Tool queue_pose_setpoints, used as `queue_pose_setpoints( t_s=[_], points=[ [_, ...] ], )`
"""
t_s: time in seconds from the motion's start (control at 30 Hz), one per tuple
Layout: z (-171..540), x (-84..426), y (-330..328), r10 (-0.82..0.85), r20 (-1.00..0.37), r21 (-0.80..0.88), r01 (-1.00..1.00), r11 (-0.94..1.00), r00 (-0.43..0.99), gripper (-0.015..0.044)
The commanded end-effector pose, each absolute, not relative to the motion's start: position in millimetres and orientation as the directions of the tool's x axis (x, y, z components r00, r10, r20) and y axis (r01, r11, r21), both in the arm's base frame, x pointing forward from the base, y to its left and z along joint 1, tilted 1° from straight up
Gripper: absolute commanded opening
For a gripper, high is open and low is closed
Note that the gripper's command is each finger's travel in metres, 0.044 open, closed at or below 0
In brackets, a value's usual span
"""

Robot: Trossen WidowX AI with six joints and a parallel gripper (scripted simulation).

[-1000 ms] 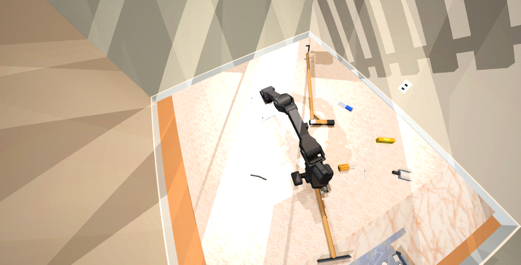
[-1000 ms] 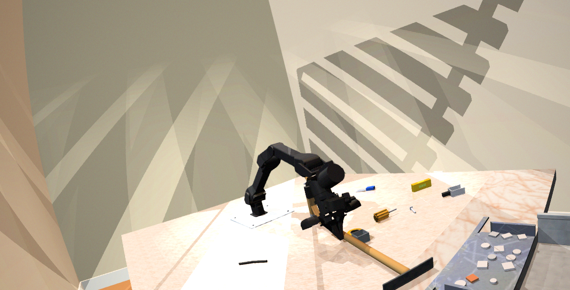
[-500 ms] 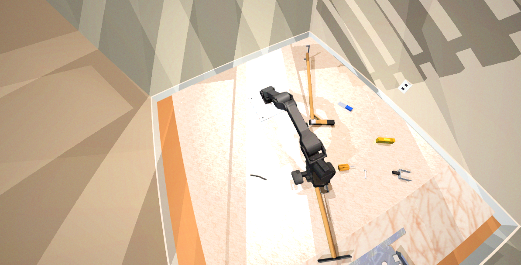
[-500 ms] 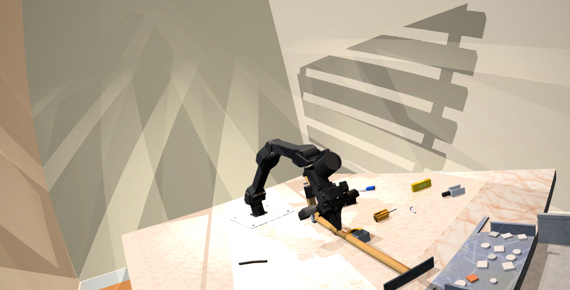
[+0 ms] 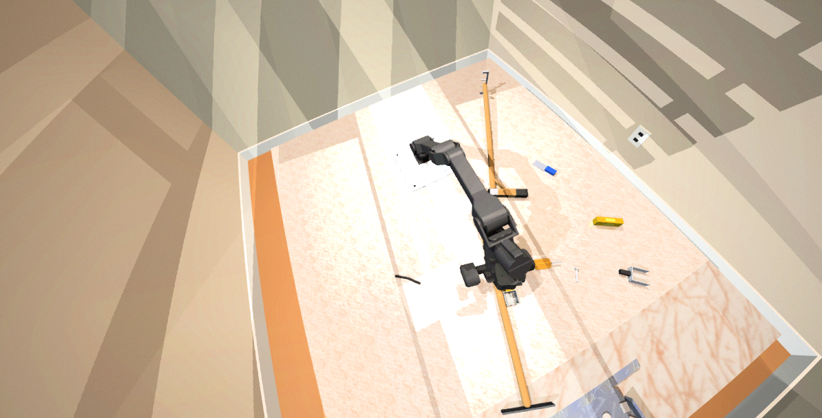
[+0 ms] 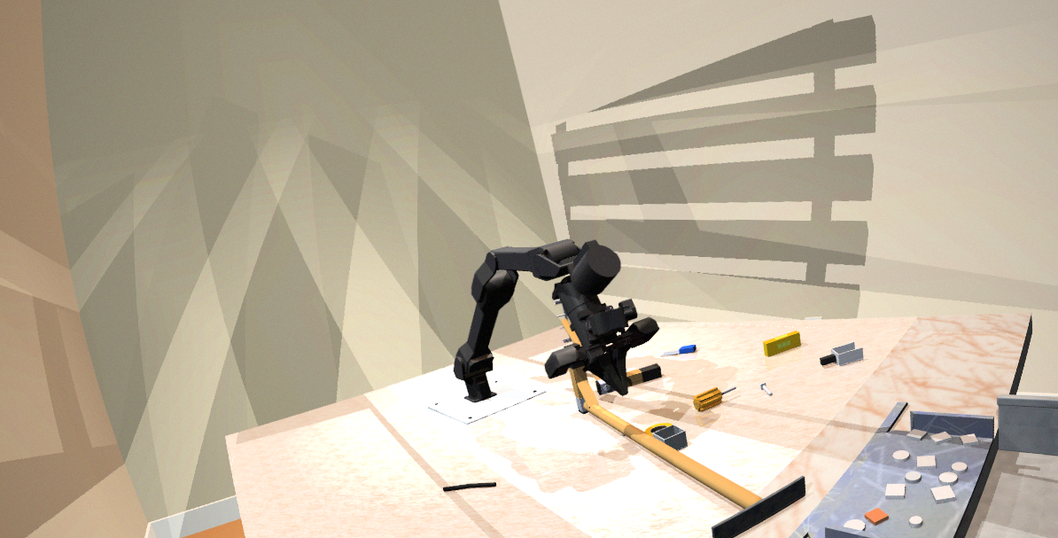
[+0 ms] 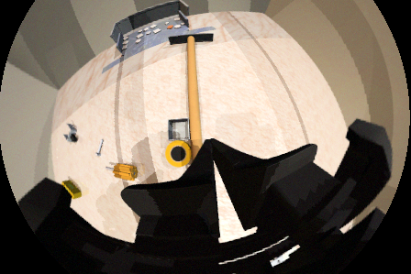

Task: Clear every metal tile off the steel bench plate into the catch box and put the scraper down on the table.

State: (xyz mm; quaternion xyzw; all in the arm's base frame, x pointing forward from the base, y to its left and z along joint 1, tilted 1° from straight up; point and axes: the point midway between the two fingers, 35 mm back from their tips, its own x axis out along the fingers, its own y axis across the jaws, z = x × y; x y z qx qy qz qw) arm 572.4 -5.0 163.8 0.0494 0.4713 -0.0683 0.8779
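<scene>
The long scraper (image 5: 513,346) (image 6: 677,460) (image 7: 194,85) lies on the table, its black blade (image 5: 527,408) (image 7: 176,39) just short of the steel bench plate (image 5: 597,402) (image 7: 146,45). Several pale tiles and one orange tile (image 6: 876,515) (image 7: 170,27) lie spread on the plate. The catch box (image 6: 1029,426) stands beyond the plate's far edge. My gripper (image 6: 621,391) (image 7: 209,142) is shut and empty, fingertips above and beside the scraper's handle. The arm hides the fingertips in the top view; the rear end of the handle is partly hidden.
Close to the handle are a yellow ring (image 7: 170,154) and a small grey open box (image 6: 671,435) (image 7: 179,128). An orange screwdriver (image 5: 542,264) (image 6: 707,399) lies to the side. A second long-handled tool (image 5: 489,133) lies behind. A black rod (image 5: 407,278) (image 6: 469,487) lies opposite.
</scene>
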Motion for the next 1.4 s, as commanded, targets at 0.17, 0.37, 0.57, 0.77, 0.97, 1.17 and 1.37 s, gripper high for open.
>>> queue_pose_setpoints(
  t_s=[0.17, 0.37, 0.57, 0.77, 0.97, 1.17, 1.37],
  points=[
    [173, 554, -13, -0.066, -0.863, 0.013, 0.153, 0.988, 0.501, 0.0],
    [175, 523, -25, -0.047, -0.915, 0.002, 0.121, 0.993, 0.4, 0.0],
    [178, 504, -30, -0.033, -0.94, 0.002, 0.103, 0.995, 0.339, 0.0],
    [170, 507, -31, -0.032, -0.942, 0.001, 0.1, 0.995, 0.334, 0.0],
    [154, 510, -31, -0.03, -0.945, 0.001, 0.094, 0.996, 0.324, 0.0],
    [139, 513, -31, -0.028, -0.949, 0.0, 0.088, 0.996, 0.315, 0.0],
    [123, 515, -31, -0.026, -0.952, 0.0, 0.083, 0.997, 0.305, 0.0]
  ],
)
